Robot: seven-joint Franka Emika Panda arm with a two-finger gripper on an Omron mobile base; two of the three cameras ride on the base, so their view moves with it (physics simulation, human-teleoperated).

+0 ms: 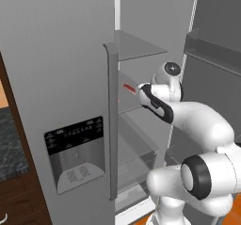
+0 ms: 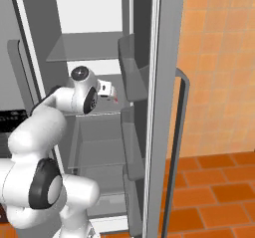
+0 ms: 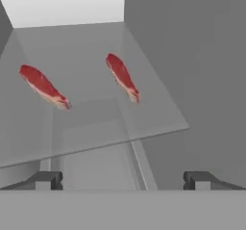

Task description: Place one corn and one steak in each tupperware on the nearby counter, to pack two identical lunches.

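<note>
Two steak strips lie on a glass shelf (image 3: 96, 123) inside the open fridge, one at the left (image 3: 43, 86) and one nearer the middle (image 3: 123, 77). Both are dark red with a pale edge. My gripper (image 3: 124, 180) is open, its fingertips wide apart, a short way in front of the shelf's edge and touching neither strip. From the left base, a steak (image 1: 129, 88) shows just left of my hand. From the right base, my gripper (image 2: 112, 93) reaches into the fridge at middle-shelf height. The corn and the tupperware are out of view.
The shut fridge door with its dispenser panel (image 1: 75, 153) stands to the left of the arm, and the open door with grey bins (image 2: 132, 67) stands to the right. A strip of dark counter (image 1: 9, 144) shows at the far left. More shelves and drawers lie above and below.
</note>
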